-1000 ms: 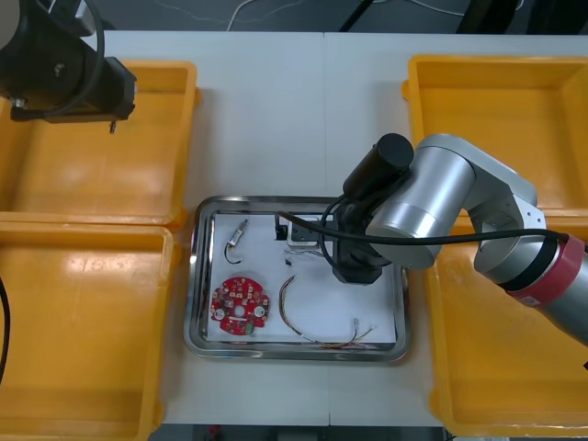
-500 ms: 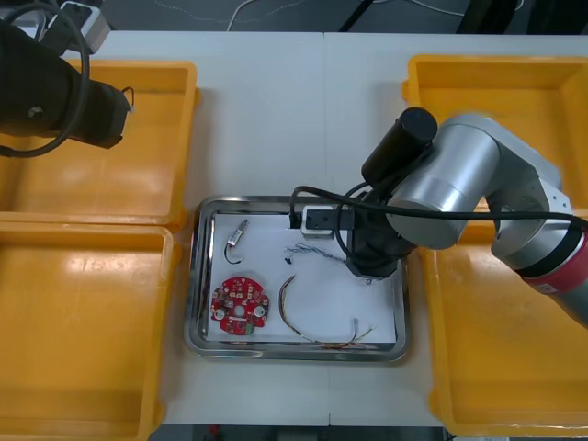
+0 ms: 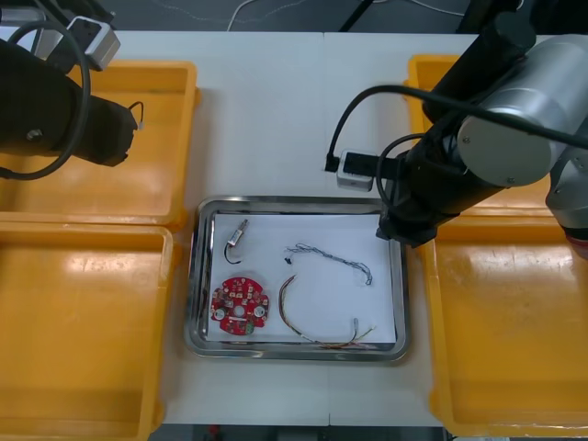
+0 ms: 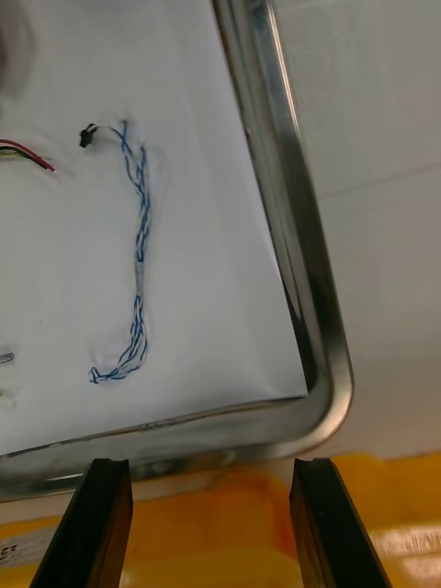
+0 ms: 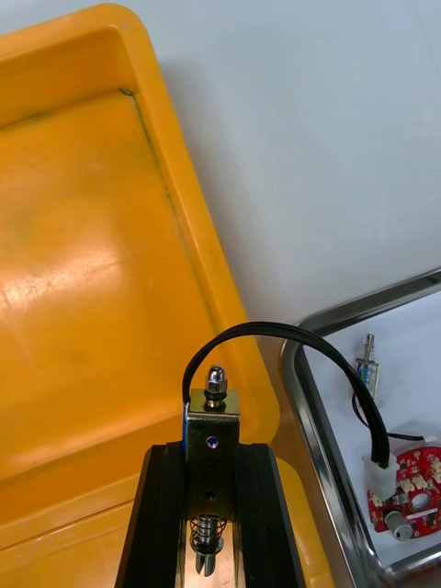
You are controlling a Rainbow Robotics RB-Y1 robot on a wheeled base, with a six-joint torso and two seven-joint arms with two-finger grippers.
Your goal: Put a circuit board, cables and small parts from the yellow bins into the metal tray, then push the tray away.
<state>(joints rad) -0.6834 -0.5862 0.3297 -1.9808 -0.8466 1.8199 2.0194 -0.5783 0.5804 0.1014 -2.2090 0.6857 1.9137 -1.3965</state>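
Note:
The metal tray (image 3: 296, 201) lies mid-table with a white inside. In it are a red circuit board (image 3: 239, 306), a small metal part (image 3: 238, 236) on a black cable, a blue and white cable (image 3: 331, 260) and a red and yellow cable (image 3: 322, 333). My right gripper (image 3: 402, 233) hangs open over the tray's right rim (image 4: 296, 230), and the blue and white cable (image 4: 138, 266) lies free ahead of its fingers (image 4: 99, 524). Over the far left yellow bin (image 3: 83, 175), my left gripper (image 3: 125, 136) is shut on a small metal part (image 5: 211, 430) with a looped black cable.
Two yellow bins (image 3: 83, 331) flank the tray on the left and two (image 3: 505, 331) on the right, close to its rims. Bare white table lies beyond the tray's far edge. The left wrist view also catches the tray's corner (image 5: 303, 404) and the circuit board (image 5: 409, 491).
My right gripper rose and drew back to the right, out of the tray, leaving the blue and white cable inside. My left arm shifted slightly toward the tray with its part.

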